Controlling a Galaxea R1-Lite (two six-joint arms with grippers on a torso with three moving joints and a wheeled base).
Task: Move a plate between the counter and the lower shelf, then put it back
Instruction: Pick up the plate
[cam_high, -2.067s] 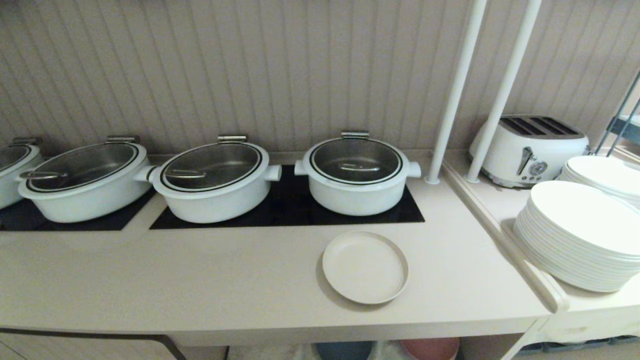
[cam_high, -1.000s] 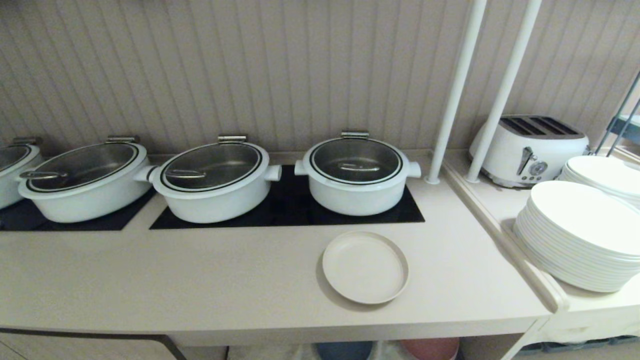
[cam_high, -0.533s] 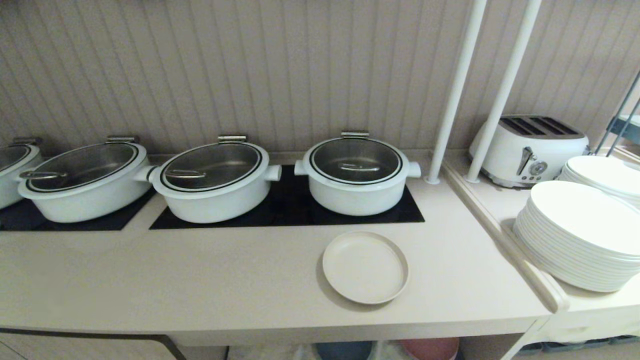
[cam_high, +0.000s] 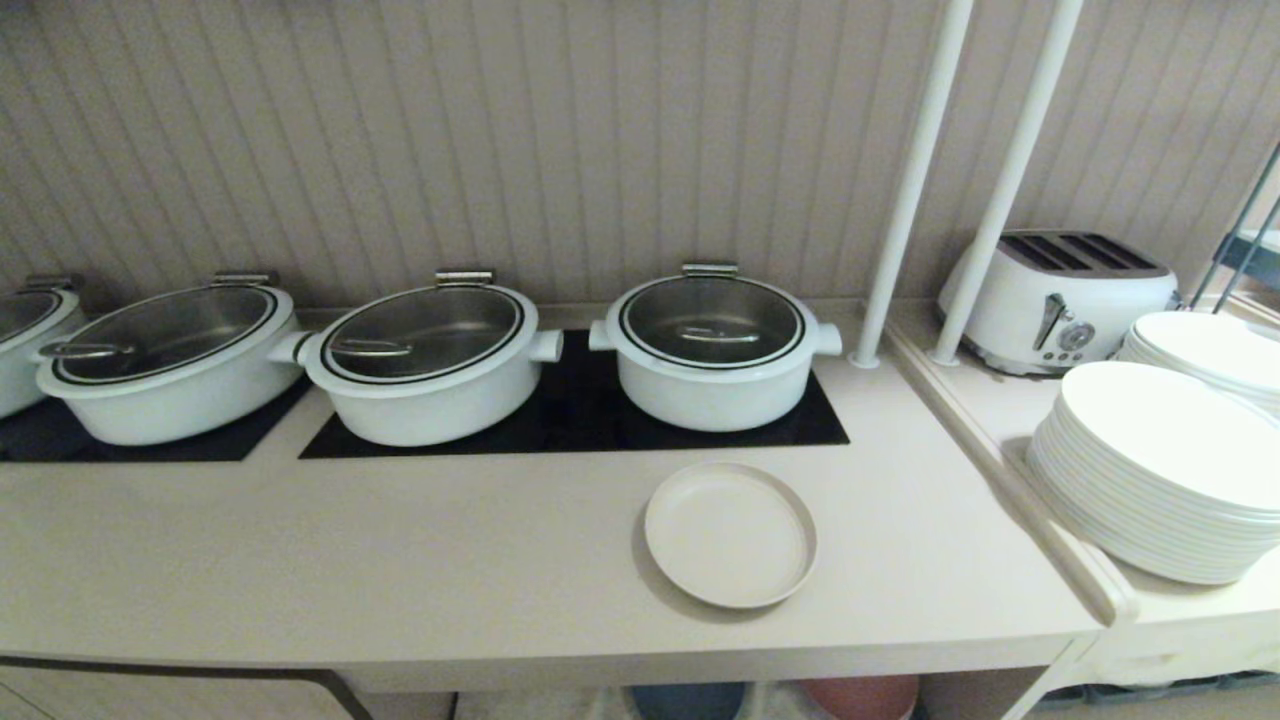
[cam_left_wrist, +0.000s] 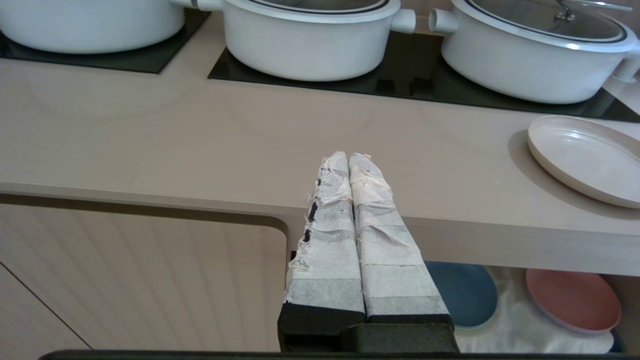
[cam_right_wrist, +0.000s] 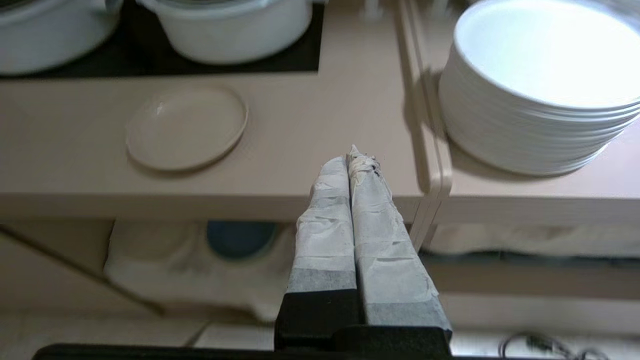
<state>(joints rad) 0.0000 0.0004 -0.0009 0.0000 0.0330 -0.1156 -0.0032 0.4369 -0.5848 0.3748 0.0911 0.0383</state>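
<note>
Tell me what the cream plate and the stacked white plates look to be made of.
The cream plate: matte, dull surface with only a faint highlight, probably plastic or a fibre composite. The stacked white plates: glossy, with bright reflections, likely glazed ceramic, though melamine can't be ruled out.

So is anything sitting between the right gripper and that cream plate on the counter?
Nothing visible. The right gripper, shut, is in front of the counter edge, and only bare countertop lies between it and the plate. The stacked white plates sit off on the side ledge.
</note>
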